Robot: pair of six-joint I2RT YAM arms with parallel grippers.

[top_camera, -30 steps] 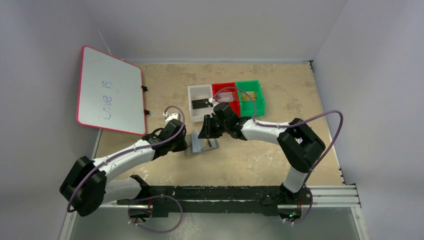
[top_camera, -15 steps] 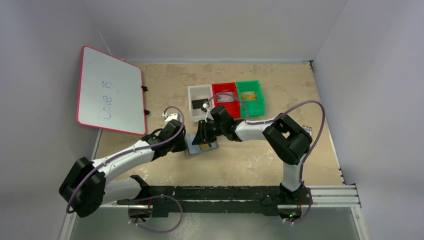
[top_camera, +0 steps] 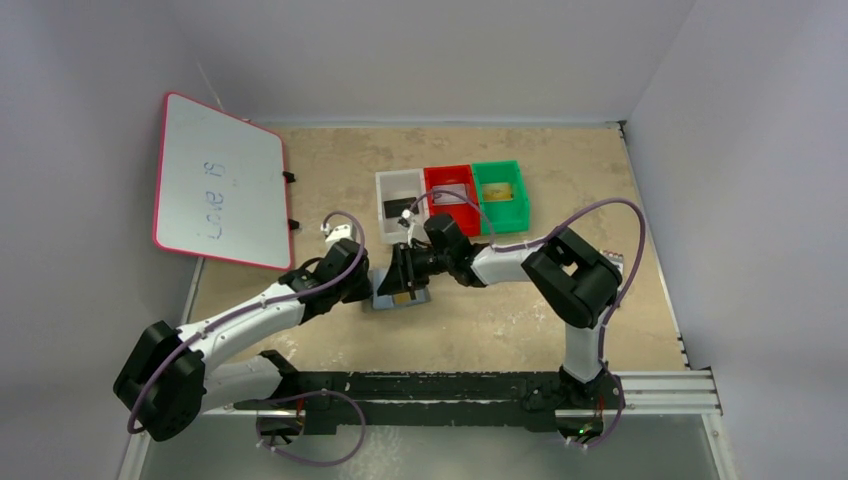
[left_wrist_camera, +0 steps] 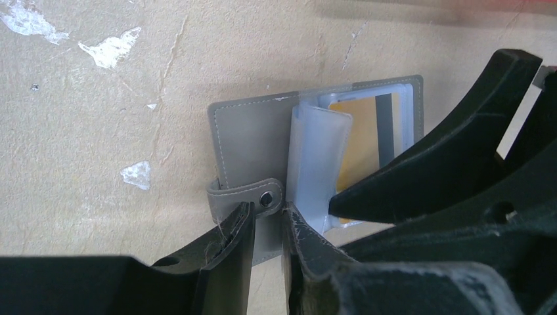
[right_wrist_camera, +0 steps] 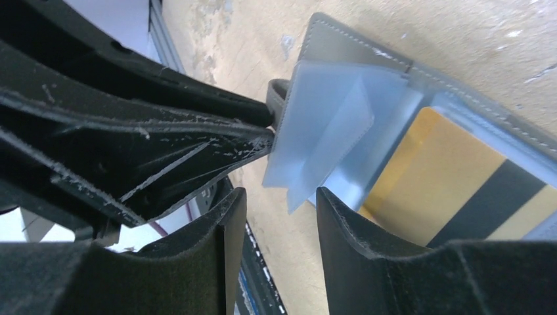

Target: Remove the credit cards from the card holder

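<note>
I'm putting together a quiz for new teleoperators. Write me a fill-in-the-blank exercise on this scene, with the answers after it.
1. The card holder lies ___, not folded shut, its strap pinched by the left gripper.
2. The card inside it is ___ with a dark stripe.
3. The black card lies in the ___ tray.
4. Between that tray and the green tray stands the ___ tray.
Answers: open; gold; white; red

Grey card holder (left_wrist_camera: pixel 248 138) open flat; gold card (left_wrist_camera: pixel 361 134) (black stripe) in pocket.

Around card holder (left_wrist_camera: pixel 246 141): left pincer (left_wrist_camera: pixel 266 220), right pincer (right_wrist_camera: pixel 279 203) crowd; trays (top_camera: pixel 449 170) near behind.
</note>
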